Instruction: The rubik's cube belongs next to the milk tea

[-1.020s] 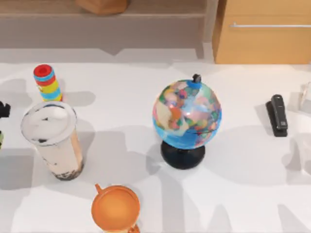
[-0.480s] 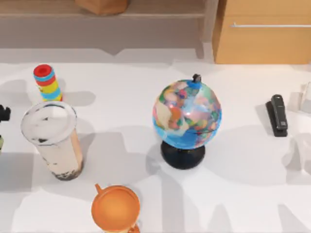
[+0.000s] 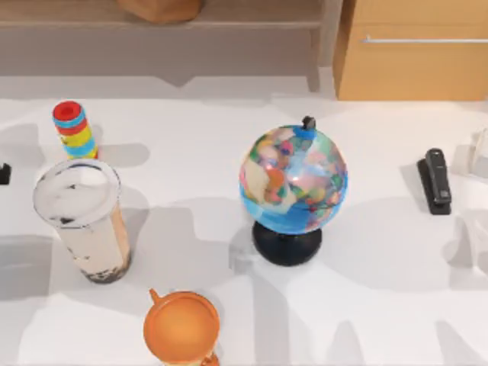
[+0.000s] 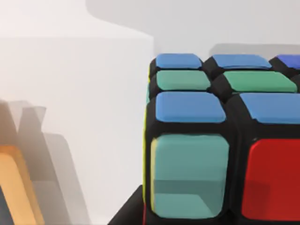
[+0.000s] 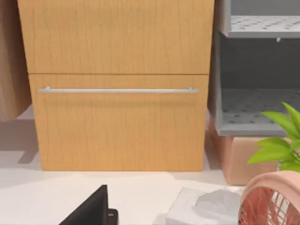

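Top view: the left tool is now only a small dark sliver at the 9 o'clock edge of the bench. A second ago more of it reached in over the bench, so the left arm is sliding outward, away from the middle. The milk tea stands upright at about 8 o'clock, just inward of that sliver and apart from it. A striped cylinder stands near it toward 12 o'clock, and an orange mug sits toward 5 o'clock from the cup. A globe holds the centre and a black stapler lies at 3 o'clock. None of these has moved. The bench right beside the cup is bare, so the task looks unfinished.

Left wrist view: the rubik's cube looms very close to the camera, with blue, green, teal and red squares in a black frame and pale bench behind it. That closeness suggests the cube travels with the left arm, out past the 9 o'clock edge. Whether the tool is clamped on it cannot be told.

Right wrist view: the right arm's camera faces a wooden drawer cabinet, which fits an arm parked at the 3 o'clock side.
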